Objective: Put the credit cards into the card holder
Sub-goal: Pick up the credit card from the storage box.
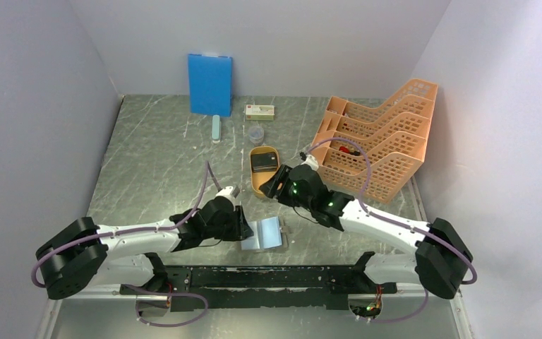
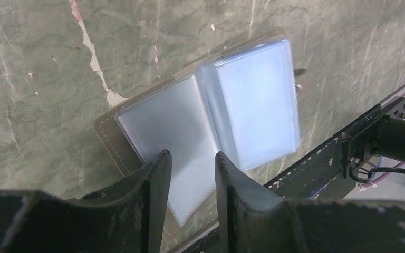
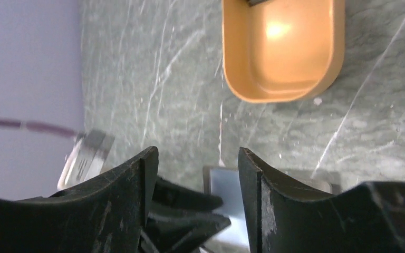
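— Nearest first?
— My left gripper (image 2: 190, 158), jaws narrow, over the open card holder (image 2: 232, 100). I cannot tell if it pinches a page.
— Beyond the card holder?
— My right gripper (image 3: 198, 153), wide and empty. Farther, the credit cards (image 1: 262, 162) in the orange tray (image 1: 256, 182).

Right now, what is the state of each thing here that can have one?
card holder, open flat on the table, clear sleeves up.
credit cards, lying in the orange tray.
left gripper, open, at the card holder's edge.
right gripper, open, empty.
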Robot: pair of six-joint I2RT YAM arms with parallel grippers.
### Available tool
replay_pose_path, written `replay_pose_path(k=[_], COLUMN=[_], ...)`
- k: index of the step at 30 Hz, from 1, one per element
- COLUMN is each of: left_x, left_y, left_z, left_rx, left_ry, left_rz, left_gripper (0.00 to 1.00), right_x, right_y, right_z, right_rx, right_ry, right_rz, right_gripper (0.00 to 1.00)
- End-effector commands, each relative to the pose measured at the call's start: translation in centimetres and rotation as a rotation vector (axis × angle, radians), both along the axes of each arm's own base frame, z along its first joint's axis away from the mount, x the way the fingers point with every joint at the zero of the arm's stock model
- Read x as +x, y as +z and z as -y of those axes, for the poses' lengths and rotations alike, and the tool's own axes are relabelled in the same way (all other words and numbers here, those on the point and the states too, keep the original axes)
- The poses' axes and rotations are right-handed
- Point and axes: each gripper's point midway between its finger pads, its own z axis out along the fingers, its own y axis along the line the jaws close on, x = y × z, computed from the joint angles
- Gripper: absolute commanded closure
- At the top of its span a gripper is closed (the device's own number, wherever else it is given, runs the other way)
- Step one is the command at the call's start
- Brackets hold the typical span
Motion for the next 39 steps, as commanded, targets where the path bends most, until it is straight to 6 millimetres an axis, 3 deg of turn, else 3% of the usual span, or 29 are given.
replay_pose_path(k=[1,9,12,16,31,39], left_x=[0.3,0.8,0.8,0.8,0.8,0.8], left_y=[1.2,2.5,2.3,1.7,1.4,1.3], left_z=[0.4,1.1,1.1,0.8,0.6,0.7], left_rx=[-0.038,-0.040,-0.027,-0.016,-0.004,-0.008], left_ry=[0.001,-0.019,-0.024,-0.016,-0.008,-0.008], left_rz=[0.029,0.051,0.055,0.047,0.044,0.040], left_gripper=[0.58,0.56,0.57,0.57,0.57,0.57], right_x=[4.4,10.6,12.4,14.0,15.4,15.8], right_y=[1.8,-1.0,-1.5,-3.5,-8.3,-9.3], right_z=[-0.3,-0.9,-1.7,-1.7,-0.5,-0.2], right_rx=[0.153,0.168,0.175,0.158,0.073,0.035], right_ry=[-0.205,-0.396,-0.426,-0.497,-0.664,-0.667], right_rz=[0.008,-0.083,-0.095,-0.169,-0.285,-0.288], right_gripper=[0.38,0.38,0.38,0.38,0.37,0.37])
